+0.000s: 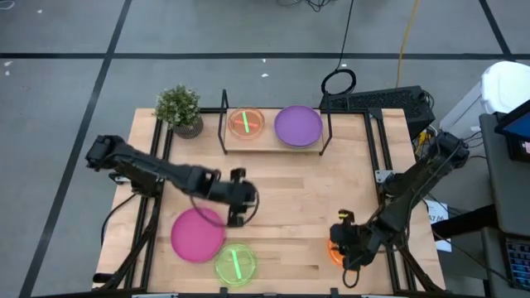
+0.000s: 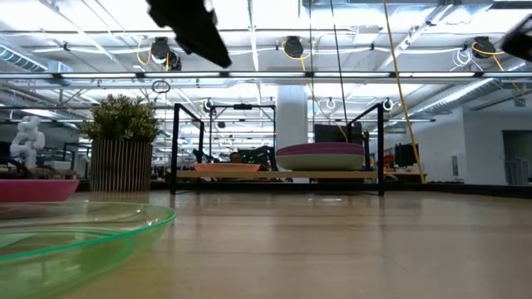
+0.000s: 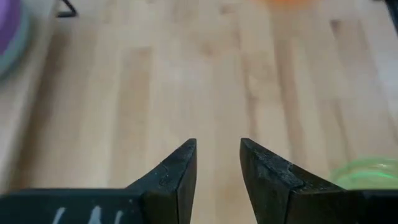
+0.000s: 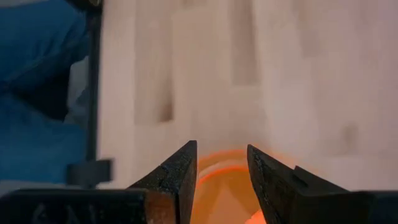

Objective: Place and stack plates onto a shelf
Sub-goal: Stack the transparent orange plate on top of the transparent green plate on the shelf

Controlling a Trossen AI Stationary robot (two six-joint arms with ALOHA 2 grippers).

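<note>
Over the desk's near right corner, the right end effector (image 1: pixel 341 242) is hovering, fingers parted, above an orange plate (image 1: pixel 334 252), needing a descent and pinch; the left end effector (image 1: pixel 238 201) is moving, slightly parted and empty.

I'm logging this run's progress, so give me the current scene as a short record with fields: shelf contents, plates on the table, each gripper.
shelf: low light-wood shelf in black wire frame at the table's far edge
on shelf: small translucent orange plate; large opaque purple plate
on table: large magenta plate; small translucent lime-green plate
left gripper: open, empty, by the magenta plate's edge
right gripper: open, over a small orange plate at the table's near right
</note>
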